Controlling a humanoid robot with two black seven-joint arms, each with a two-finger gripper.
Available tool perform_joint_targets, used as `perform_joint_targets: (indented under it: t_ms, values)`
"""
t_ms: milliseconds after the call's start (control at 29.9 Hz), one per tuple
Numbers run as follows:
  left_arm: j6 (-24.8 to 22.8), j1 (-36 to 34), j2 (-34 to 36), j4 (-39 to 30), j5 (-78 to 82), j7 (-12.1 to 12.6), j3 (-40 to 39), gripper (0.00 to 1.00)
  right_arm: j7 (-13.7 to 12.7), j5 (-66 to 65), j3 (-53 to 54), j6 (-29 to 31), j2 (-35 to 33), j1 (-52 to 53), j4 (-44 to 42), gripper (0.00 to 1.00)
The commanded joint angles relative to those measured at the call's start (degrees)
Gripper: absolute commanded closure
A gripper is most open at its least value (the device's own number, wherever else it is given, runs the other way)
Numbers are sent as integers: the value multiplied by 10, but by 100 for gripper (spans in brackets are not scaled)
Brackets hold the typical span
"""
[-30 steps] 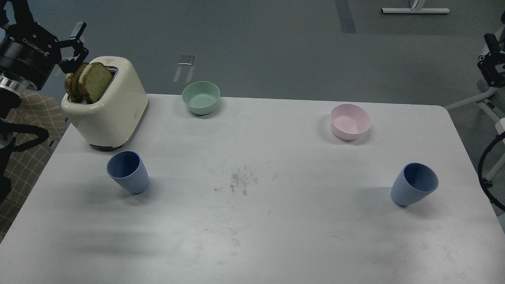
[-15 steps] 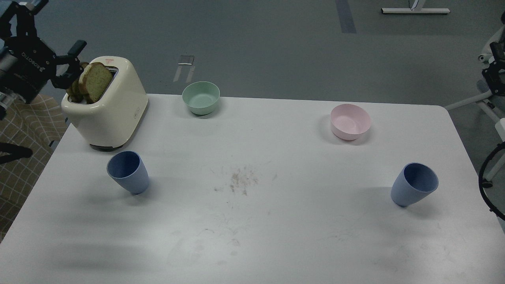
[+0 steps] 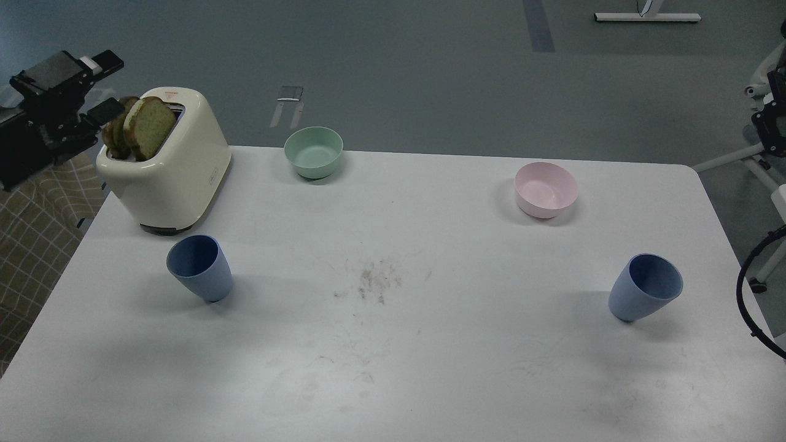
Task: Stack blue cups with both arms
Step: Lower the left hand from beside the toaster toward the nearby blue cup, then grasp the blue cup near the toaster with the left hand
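Observation:
Two dusty-blue cups stand upright and apart on the white table (image 3: 393,368). The left cup (image 3: 199,268) is in front of the toaster. The right cup (image 3: 645,287) is near the table's right edge. My left gripper (image 3: 103,86) hovers off the table's far left corner, beside the toaster, open and empty, well behind the left cup. A dark part of my right arm (image 3: 775,113) shows at the right edge of the view, far from the right cup; its fingers cannot be told apart.
A cream toaster (image 3: 166,169) with bread slices (image 3: 138,126) stands at the back left. A mint-green bowl (image 3: 313,151) sits at the back middle and a pink bowl (image 3: 545,189) at the back right. A black cable (image 3: 746,294) loops at the right edge.
My left gripper has stayed beside the toaster and turned. The right arm's dark part has slid further toward the right edge. The cups have not moved.

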Motion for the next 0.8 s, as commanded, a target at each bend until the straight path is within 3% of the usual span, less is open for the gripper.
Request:
perform_joint_targets:
  t_ms: [0,268,536,770]
  values:
    - [1,27,33,-45,119,-8,0,3,12,3,10,0,0,-11,1,0]
    - [1,67,60,-60,348,-10,2,6,13,58,24,0,-1,-14,-2,0]
    - [13,71,52,-28,397,-17,53,9,14,83,27,0,-1,-19,-2,0]
    - [45,70,16,-19,465,-14,93,19,14,84,30,0,-2,-19,1,0]
